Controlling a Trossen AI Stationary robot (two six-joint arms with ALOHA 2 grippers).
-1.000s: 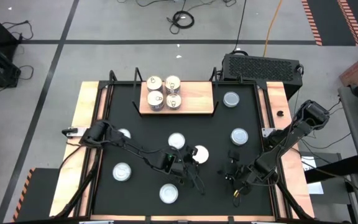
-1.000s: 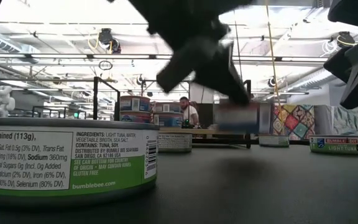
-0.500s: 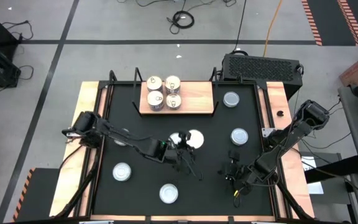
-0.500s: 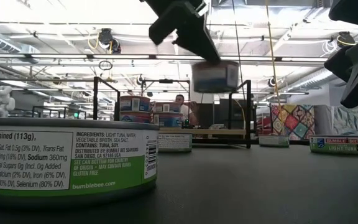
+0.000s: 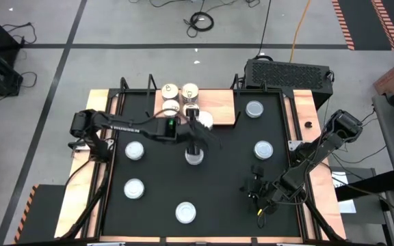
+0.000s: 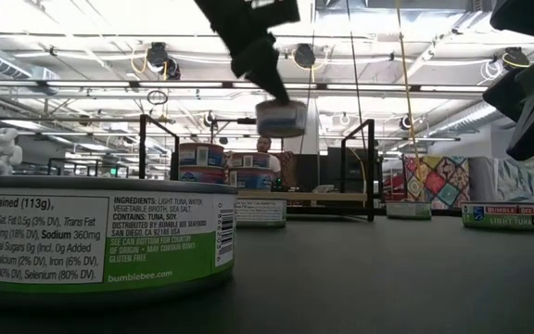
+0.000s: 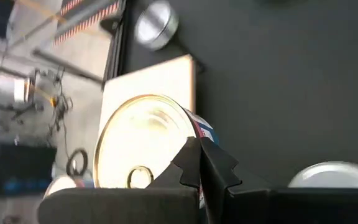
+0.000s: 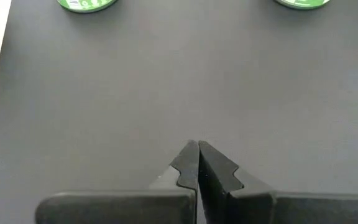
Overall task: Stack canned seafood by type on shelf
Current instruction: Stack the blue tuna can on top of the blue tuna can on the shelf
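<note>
Now, left gripper (image 5: pixel 198 123): I see it pinching a tin (image 5: pixel 204 121), carried from table centre toward 12 o'clock, over the shelf (image 5: pixel 219 104).
Meaning: placement beside stacked tins (image 5: pixel 180 100) looks next.
Right gripper (image 8: pixel 197 163): pressed together, parked at 4 o'clock.

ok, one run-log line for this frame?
left end effector: shut on cream-top tin, in air above shelf | right end effector: shut, empty, parked over table's near right | shelf: cream-top tins stacked

Near tin (image 6: pixel 100 241) reads "bumblebee.com" (also "LIGHT TUNA").
</note>
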